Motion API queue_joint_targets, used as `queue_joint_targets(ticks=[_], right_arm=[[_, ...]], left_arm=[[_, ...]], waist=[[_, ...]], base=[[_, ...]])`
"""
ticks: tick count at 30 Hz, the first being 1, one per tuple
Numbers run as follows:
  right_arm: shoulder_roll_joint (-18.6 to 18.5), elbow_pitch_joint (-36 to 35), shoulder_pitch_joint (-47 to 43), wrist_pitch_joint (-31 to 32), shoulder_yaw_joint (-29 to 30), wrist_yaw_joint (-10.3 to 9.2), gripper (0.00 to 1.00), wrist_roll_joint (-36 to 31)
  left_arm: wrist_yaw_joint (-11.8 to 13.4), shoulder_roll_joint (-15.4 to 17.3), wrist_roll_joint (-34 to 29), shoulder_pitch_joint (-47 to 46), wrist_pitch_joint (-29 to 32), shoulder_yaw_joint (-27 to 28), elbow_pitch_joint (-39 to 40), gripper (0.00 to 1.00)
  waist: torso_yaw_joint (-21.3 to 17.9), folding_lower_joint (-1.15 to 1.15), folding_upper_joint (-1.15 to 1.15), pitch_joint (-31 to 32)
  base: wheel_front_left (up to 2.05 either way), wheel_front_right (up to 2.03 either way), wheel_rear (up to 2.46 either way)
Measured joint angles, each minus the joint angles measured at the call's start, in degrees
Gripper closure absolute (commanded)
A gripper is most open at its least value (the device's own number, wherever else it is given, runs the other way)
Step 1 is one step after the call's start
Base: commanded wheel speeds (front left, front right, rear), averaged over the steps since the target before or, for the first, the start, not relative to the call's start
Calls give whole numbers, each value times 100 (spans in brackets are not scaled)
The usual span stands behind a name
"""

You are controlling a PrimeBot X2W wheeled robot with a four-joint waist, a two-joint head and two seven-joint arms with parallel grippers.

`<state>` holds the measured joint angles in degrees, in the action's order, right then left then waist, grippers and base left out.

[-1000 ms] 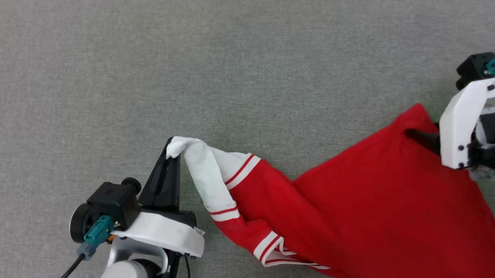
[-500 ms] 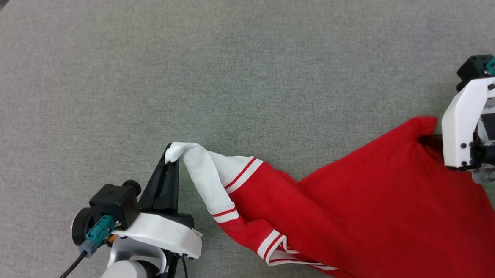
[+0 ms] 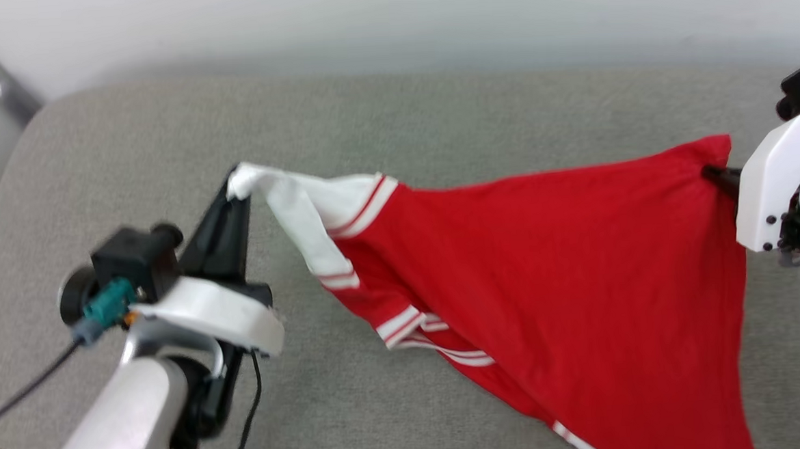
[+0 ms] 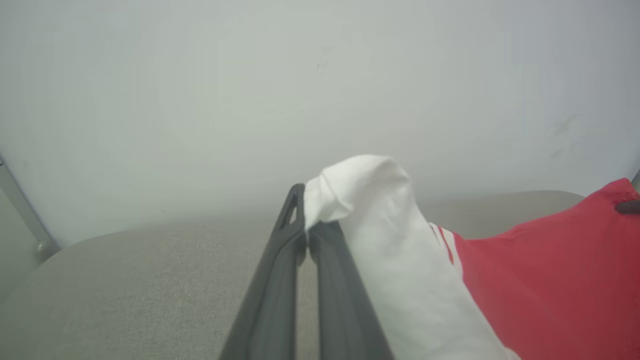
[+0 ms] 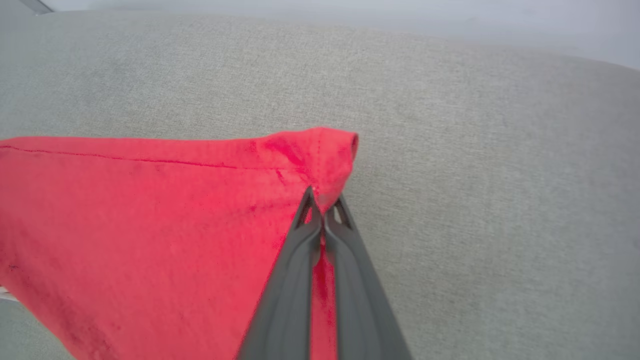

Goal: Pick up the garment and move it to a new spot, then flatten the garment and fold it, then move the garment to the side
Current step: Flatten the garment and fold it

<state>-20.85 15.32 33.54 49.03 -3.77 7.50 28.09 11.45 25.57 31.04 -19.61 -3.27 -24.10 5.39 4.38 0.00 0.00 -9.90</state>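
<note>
My left gripper [image 3: 236, 190] is pinched shut on the tip of a white sleeve [image 3: 290, 210]. In the left wrist view its two dark fingers [image 4: 275, 290] lie pressed together, and the white cloth bunches over their tips and drapes down their right side. My right gripper [image 5: 322, 212] is clamped just as tight. Its tips bite into a hemmed red corner, and the cloth puckers around the pinch.

Between the two grips hangs the garment [image 3: 553, 264], spread across the middle and right of the head view. Its upper edge runs nearly straight from one gripper to the other. Below that line the cloth falls in a broad red triangle that narrows toward the lower right and runs off the bottom of the view. The side facing me is plain bright red with soft folds. Where the sleeve meets the body there is a white band with red stripes. A second run of white-and-red striped trim [image 3: 405, 323] curls along the lower left edge, and a thin white stripe shows near the bottom. In the right wrist view a stitched seam follows the top hem.

Under the cloth lies a grey woven cushion [image 3: 435, 113]; I cannot tell whether the hanging part touches it. Behind the cushion rises a pale wall [image 3: 389, 13]. A black cable [image 3: 12, 402] trails from my left wrist.
</note>
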Motion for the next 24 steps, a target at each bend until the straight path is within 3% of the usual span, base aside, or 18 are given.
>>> queue_joint_targets(ticks=[11,17,24], right_arm=[[-242,137,745,-614,-24,1,100,-299],[-346,224,1631,-1083,-107,3,100,-469],[-353,350,2933,-1767,-76,5,100,-691]], left_arm=[[-482,-5,167,-1981,294,220,-1548,100],[-705,-88,-36,-3555,152,250,-2611,100],[-842,44,-405,-5415,-21,311,-3309,100]], waist=[[-502,-1,0,484],[-577,-1,0,131],[-673,0,0,-632]], base=[[0,0,0],[0,0,0],[0,0,0]])
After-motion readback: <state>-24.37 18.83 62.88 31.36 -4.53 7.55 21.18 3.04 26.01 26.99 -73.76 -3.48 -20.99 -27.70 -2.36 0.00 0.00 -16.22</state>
